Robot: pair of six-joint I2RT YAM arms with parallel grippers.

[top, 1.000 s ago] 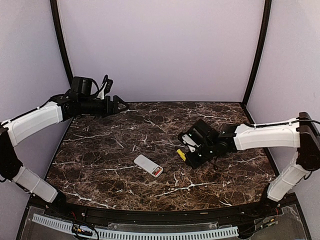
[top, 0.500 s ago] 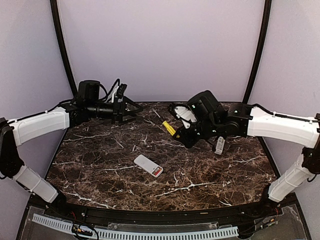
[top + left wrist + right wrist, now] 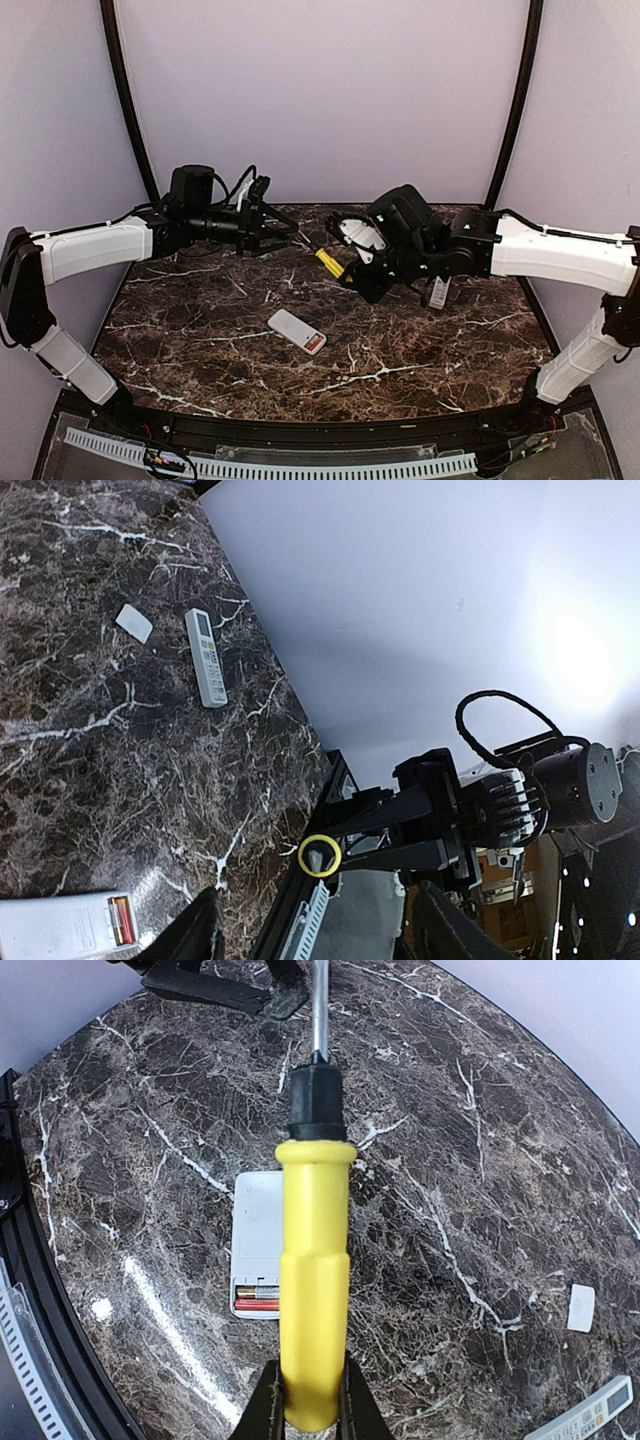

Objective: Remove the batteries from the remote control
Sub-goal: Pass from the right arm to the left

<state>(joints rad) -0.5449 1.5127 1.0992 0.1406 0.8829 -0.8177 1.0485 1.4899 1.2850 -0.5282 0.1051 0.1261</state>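
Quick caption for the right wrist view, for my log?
Right gripper grips a yellow-handled screwdriver; behind it lies the open remote, red batteries in its bay.

Overhead view faces the table (image 3: pixel 200 320); both wrist views share the remote (image 3: pixel 257 1240).

A robot lab booth: marble tabletop (image 3: pixel 200 340) inside plain lilac walls (image 3: pixel 320 100).

the remote (image 3: pixel 297 331) lies near the middle of the table (image 3: pixel 200 340), with the batteries (image 3: pixel 314 343) in the compartment at its right, nearer end. behind it, above the table, the screwdriver (image 3: pixel 328 262) sits in the right gripper (image 3: pixel 350 272) (shaft pointing toward the left gripper (image 3: pixel 283 235)). a second remote (image 3: pixel 438 291) lies further right, with a back cover (image 3: pixel 581 1309) near it.
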